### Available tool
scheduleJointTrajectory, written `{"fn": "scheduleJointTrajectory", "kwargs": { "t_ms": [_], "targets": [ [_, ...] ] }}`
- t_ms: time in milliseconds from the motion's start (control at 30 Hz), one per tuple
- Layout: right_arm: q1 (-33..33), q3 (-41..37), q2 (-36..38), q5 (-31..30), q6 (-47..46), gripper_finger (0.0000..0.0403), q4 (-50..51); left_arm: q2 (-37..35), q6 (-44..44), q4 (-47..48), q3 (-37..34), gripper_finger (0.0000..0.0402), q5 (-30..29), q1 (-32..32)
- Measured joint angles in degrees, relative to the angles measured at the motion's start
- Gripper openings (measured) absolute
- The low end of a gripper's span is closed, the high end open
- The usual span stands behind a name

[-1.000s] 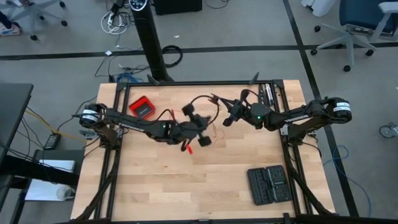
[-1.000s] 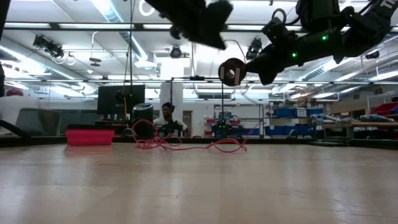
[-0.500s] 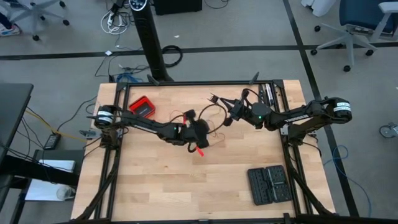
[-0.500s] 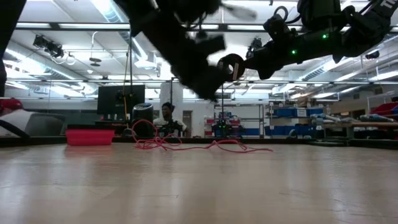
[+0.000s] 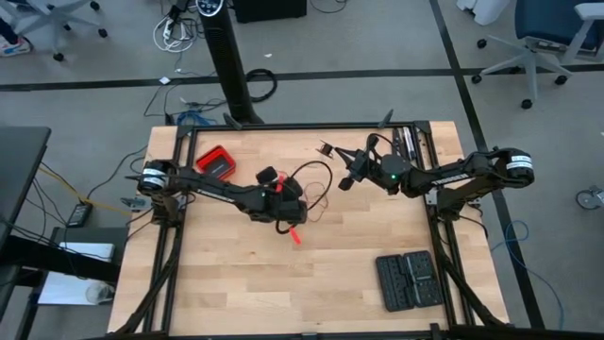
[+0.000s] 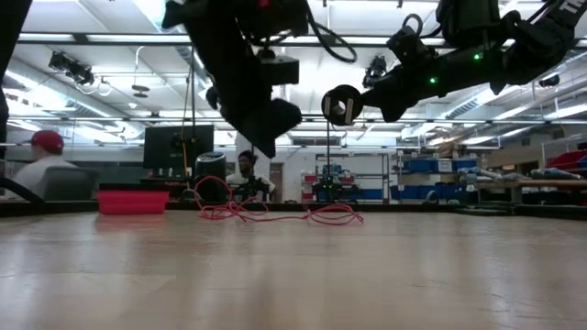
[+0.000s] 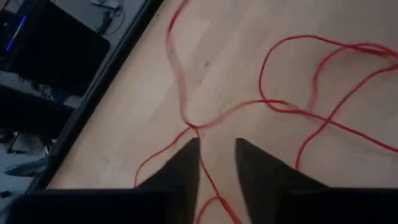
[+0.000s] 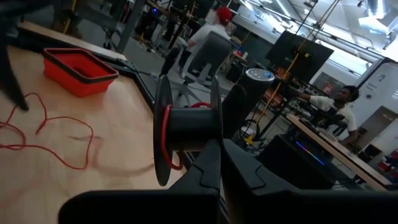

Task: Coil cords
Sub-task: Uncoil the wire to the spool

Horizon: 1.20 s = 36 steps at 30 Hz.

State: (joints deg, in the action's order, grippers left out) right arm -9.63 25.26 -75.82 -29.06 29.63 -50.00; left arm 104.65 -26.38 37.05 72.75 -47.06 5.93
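Note:
The thin red wire lies in loose loops on the table's far middle; it also shows in the left wrist view. Part of it is wound on a small black spool, which also shows in the low view. My left gripper hangs well above the loops, fingers pointing down and a little apart, touching nothing. My right gripper is shut on the spool, held high above the table's far right part. My right gripper holds the black spool by the flange nearest to it, pinched between its two fingers. The exact place of contact is hidden by the fingers. The spool is lifted clear of the table, its axis about level, with red wire around its core.
A red box stands at the table's far left. A black case lies at the near right. People sit in the room beyond the table's far edge. Bare wood lies across the near half.
My left gripper has come down from high above the table and then gone a little toward the table's left edge, over the red wire's loops. My right gripper has kept the spool still.

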Motion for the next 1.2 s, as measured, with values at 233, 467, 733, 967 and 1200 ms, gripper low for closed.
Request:
{"fn": "scheduleJointTrajectory", "kwargs": {
  "t_ms": [233,467,733,967,1200],
  "targets": [
    [0.0,0.0,-0.01,0.37,0.02,0.0,-0.07,-0.33,-5.05,15.27,7.32,0.0213,-10.92,0.24],
    [0.02,0.0,0.0,0.65,1.45,0.0,1.32,-2.01,12.45,7.9,8.33,0.0208,-15.13,0.55],
    [0.45,-0.02,0.0,0.58,4.63,0.0,1.76,-4.04,25.55,-5.26,7.58,0.018,-8.49,0.1],
    [0.63,-0.02,0.01,0.22,8.33,0.0,3.72,-4.54,31.34,-20.73,4.52,0.0168,7.53,-2.17],
    [0.72,-0.02,-0.01,-1.6,12.31,0.0,7.93,-4.54,33.45,-31.52,0.89,0.0168,13.74,-2.56]
  ]
}}
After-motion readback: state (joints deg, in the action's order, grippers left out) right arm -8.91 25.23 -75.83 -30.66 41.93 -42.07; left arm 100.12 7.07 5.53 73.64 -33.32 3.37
